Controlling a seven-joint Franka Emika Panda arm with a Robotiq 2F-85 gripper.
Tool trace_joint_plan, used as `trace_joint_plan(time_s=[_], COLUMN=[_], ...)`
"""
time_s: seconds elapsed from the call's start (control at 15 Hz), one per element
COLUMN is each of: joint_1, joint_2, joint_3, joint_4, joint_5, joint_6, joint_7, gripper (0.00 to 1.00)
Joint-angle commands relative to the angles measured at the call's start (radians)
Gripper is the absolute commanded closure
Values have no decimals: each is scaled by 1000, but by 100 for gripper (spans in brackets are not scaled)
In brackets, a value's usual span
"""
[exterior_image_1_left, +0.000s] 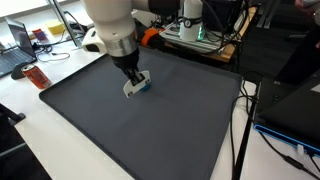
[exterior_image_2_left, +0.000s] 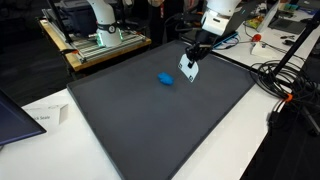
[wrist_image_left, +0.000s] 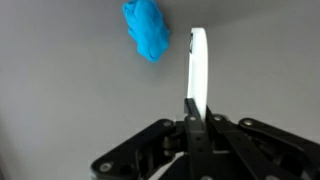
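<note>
The gripper (wrist_image_left: 193, 108) is clamped on a white flat piece (wrist_image_left: 198, 60), its fingers pinched together on the piece's upper end. In the wrist view the piece shows edge-on, a thin strip with a rounded tip standing out over the dark grey mat (wrist_image_left: 60, 110).

Just beside the piece, with a narrow strip of bare mat between them, a crumpled blue lump (wrist_image_left: 147, 28) lies on the mat. Nothing touches it.

In both exterior views the gripper (exterior_image_1_left: 134, 80) (exterior_image_2_left: 190, 60) hangs over the far part of the mat (exterior_image_1_left: 130, 135) (exterior_image_2_left: 160, 135). The white flat piece (exterior_image_1_left: 132, 91) (exterior_image_2_left: 187, 71) points down from the gripper toward the mat. Whether its low edge touches the mat I cannot tell. The blue lump (exterior_image_1_left: 146, 85) (exterior_image_2_left: 166, 78) rests on the mat close to that edge, and it lies nearer the mat's middle than the piece does.

Off the mat, in an exterior view, a folded card stands on the white table beside the mat's left corner. A tangle of black cables (exterior_image_2_left: 285, 85) runs past the mat's side edge. A red can (exterior_image_1_left: 36, 75) lies just off one corner of the mat. Beyond the mat's far edge a second white robot (exterior_image_2_left: 100, 18) stands on a wooden bench.
</note>
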Motion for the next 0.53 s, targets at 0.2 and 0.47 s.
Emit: trace_joint_plan(time_s=[0.2, 0.47], joint_1=[-169, -251], joint_2=[-29, -26], joint_3=[55, 68], joint_4=[4, -5], joint_5=[194, 274], joint_6=[-33, -52], joint_7=[-362, -542], gripper=[99, 99])
